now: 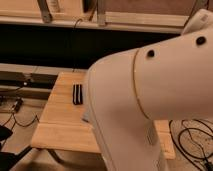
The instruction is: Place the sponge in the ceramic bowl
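A large white section of my arm [150, 105] fills the right and middle of the camera view. It covers the ceramic bowl, which is hidden behind it. Of the sponge [85, 118] only a thin blue-grey sliver peeks out at the arm's left edge, lying on the wooden table [60, 130]. The gripper is out of view, so its place relative to the sponge and the bowl cannot be told.
A black rectangular block with pale stripes [77, 94] lies on the table just left of the arm. Cables trail on the floor at the left [15, 112] and at the right [192, 137]. A dark shelf runs behind the table.
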You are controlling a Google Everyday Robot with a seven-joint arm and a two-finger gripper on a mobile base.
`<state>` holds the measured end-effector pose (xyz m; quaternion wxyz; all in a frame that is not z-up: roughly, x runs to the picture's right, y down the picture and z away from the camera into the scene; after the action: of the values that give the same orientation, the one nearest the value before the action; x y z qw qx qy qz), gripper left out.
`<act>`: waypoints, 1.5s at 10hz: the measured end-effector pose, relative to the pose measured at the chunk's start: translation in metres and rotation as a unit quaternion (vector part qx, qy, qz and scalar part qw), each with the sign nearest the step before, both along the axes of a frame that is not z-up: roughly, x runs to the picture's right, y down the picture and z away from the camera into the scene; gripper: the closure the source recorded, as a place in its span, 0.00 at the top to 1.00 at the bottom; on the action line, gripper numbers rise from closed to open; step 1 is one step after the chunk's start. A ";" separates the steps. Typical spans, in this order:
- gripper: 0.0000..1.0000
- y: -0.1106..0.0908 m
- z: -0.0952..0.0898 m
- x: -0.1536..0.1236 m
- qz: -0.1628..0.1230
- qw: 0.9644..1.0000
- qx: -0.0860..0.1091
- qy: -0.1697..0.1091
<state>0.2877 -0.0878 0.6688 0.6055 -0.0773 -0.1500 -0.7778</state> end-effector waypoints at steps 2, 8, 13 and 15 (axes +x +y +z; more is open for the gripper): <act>0.80 0.016 -0.007 -0.038 -0.059 0.997 -0.013 -0.036; 0.80 0.083 -0.019 -0.143 -0.159 0.976 -0.076 -0.131; 0.80 0.124 -0.023 -0.196 -0.227 0.950 -0.112 -0.182; 0.80 0.124 -0.023 -0.196 -0.227 0.950 -0.112 -0.182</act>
<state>0.0915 0.0360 0.6460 0.3629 -0.0337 -0.3225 -0.8736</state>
